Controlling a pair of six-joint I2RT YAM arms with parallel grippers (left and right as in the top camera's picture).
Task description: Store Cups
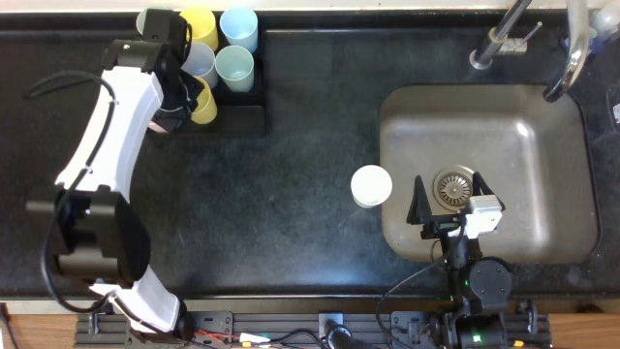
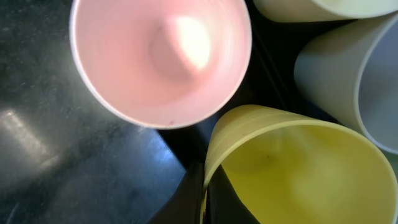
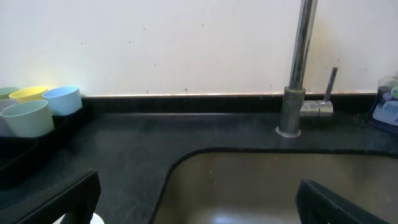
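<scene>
A black tray (image 1: 242,116) at the counter's back left holds several upright cups: yellow (image 1: 199,24), blue (image 1: 238,27), pale green (image 1: 234,66) and grey-blue (image 1: 201,60). My left gripper (image 1: 182,102) is over the tray's front left part, shut on the rim of a tilted yellow cup (image 1: 203,102) (image 2: 298,168). In the left wrist view a pink cup (image 2: 161,59) stands right beside the yellow one. A white cup (image 1: 371,185) sits on the counter at the sink's left edge. My right gripper (image 1: 448,194) (image 3: 199,211) hangs open over the sink, holding nothing.
The steel sink (image 1: 542,126) takes up the right side, with a tap (image 1: 499,39) (image 3: 298,74) behind it and a bottle (image 3: 387,102) at the far right. Dark counter (image 1: 291,213) stretches between tray and sink.
</scene>
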